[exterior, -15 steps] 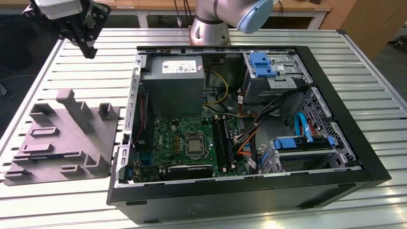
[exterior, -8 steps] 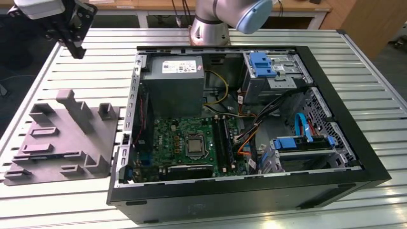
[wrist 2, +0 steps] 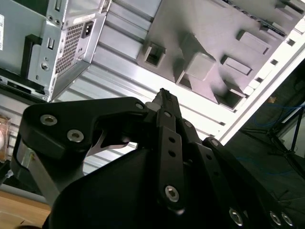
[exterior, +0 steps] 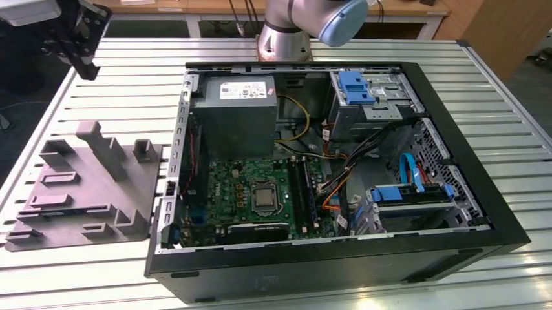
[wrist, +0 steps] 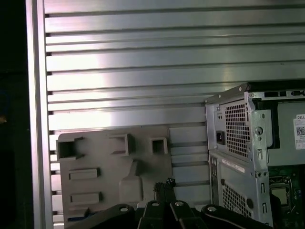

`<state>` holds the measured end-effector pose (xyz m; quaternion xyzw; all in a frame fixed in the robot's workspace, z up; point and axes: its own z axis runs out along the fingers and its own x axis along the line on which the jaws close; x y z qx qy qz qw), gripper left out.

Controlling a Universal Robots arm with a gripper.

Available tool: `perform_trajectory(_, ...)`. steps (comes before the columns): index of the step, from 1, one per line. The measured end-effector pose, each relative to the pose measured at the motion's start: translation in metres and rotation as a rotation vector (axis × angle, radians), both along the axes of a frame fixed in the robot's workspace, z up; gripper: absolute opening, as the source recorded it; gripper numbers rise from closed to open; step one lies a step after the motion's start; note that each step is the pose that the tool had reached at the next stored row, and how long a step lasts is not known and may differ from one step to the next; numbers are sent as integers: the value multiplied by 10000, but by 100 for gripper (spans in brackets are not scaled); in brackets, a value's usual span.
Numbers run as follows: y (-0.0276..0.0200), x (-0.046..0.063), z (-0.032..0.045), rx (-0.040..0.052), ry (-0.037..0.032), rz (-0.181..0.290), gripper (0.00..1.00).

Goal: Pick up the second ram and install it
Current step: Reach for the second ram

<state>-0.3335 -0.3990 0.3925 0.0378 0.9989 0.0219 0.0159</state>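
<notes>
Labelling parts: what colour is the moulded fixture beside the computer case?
Grey; the fixture shows best in the exterior view.

Setting: robotics lab or test workshop.
Evidence:
- desk (exterior: 129, 71) topped with ribbed aluminium slats
- industrial robot arm (exterior: 302, 22) standing at the desk's far edge, its black gripper (exterior: 88, 72) hanging above the desk
- desktop computer case (exterior: 345, 261) lying on its side, panel off, circuit board and cables exposed
- grey moulded parts holder (exterior: 82, 187) just beside the case
- wooden workbenches (exterior: 258, 8) behind
</notes>
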Motion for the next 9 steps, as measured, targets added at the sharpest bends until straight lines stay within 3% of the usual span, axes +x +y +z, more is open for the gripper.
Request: perform_trajectory(9, 0, -272, -2, -1, -4, 0, 10)
